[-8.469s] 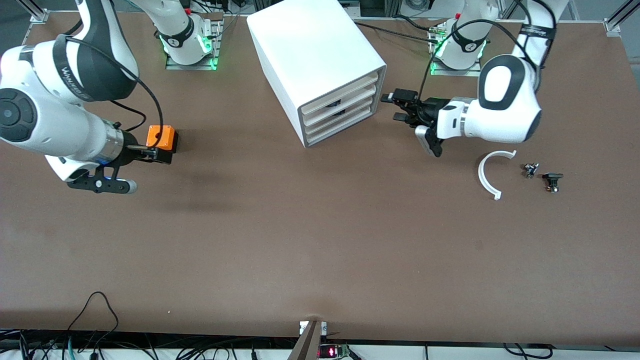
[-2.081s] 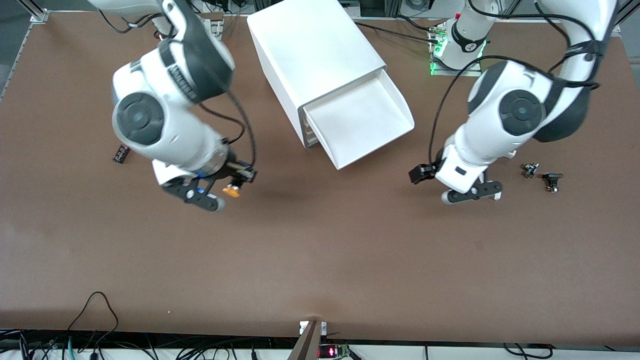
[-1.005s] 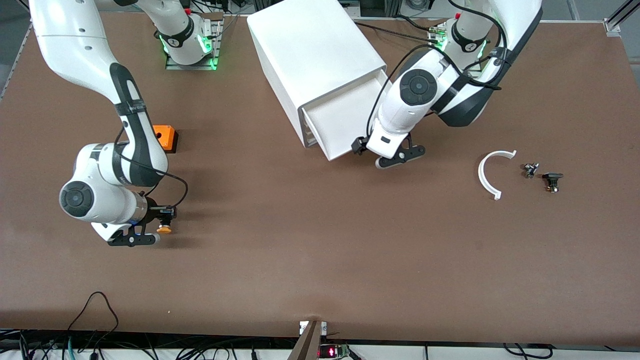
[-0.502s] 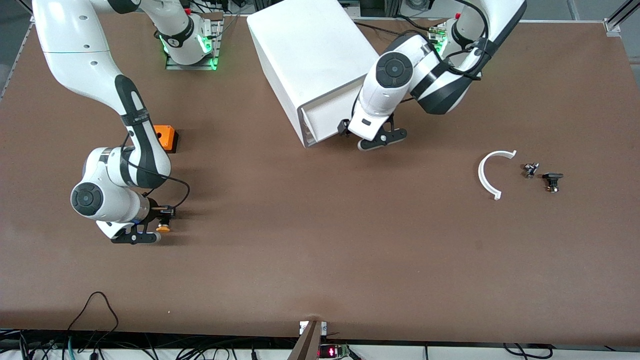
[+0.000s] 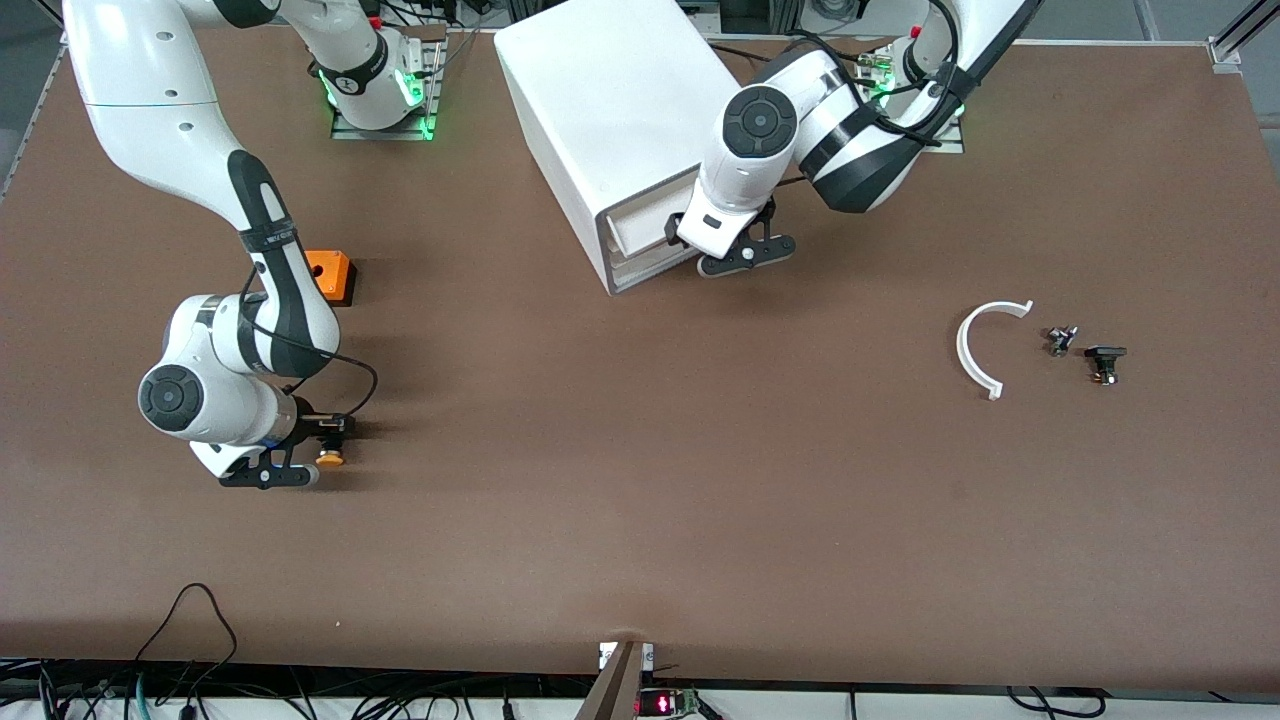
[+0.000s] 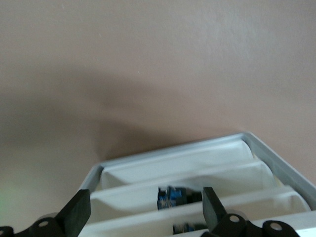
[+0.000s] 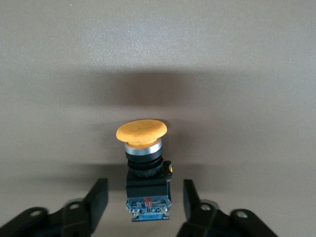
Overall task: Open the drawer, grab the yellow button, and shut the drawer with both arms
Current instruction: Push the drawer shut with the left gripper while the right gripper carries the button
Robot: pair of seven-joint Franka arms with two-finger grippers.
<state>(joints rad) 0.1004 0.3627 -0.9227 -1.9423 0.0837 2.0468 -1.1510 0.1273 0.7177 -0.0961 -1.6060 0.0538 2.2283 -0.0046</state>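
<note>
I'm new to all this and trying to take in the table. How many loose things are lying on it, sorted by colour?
Orange: 2, the button by the right hand and the orange cube.
White: 1, the curved piece.
Black: 2, the small parts beside it.
Total: 5, not counting the cabinet.

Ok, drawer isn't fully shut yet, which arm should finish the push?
Left. The left gripper, fingers open, is already at the front of the drawer, which protrudes only slightly. The right gripper is open around the button on the table.
</note>
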